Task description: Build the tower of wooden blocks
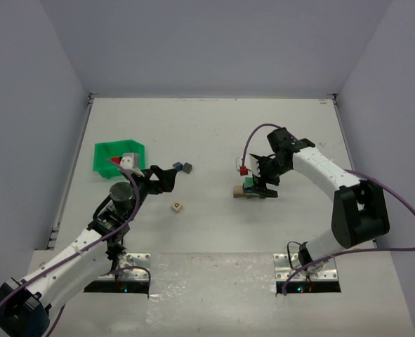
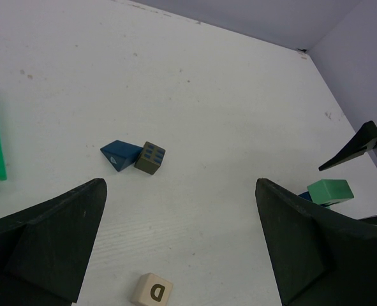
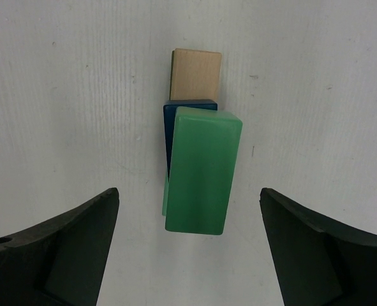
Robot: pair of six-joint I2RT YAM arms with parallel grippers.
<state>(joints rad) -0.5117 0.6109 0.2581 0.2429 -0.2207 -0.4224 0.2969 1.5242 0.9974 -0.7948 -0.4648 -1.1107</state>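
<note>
The wood block tower [image 1: 248, 187] stands right of the table's middle. From above it shows a tan block [image 3: 196, 74] on the table, a blue piece [image 3: 189, 108] and a long green block [image 3: 201, 169] on top. My right gripper [image 3: 189, 194] hovers over it, open, one finger on each side of the green block with white table showing in both gaps. In the top view the right gripper [image 1: 260, 185] sits just right of the stack. My left gripper [image 2: 180, 185] is open and holds nothing, hanging over the table short of a blue wedge [image 2: 119, 154] and a dark cube [image 2: 150, 158].
A tan cube marked D [image 2: 151, 290] lies on the table below my left fingers [image 2: 54, 236]. A green plastic bin [image 1: 119, 156] stands at the left, behind the left gripper [image 1: 166, 175]. Grey walls close in the table at the back and both sides.
</note>
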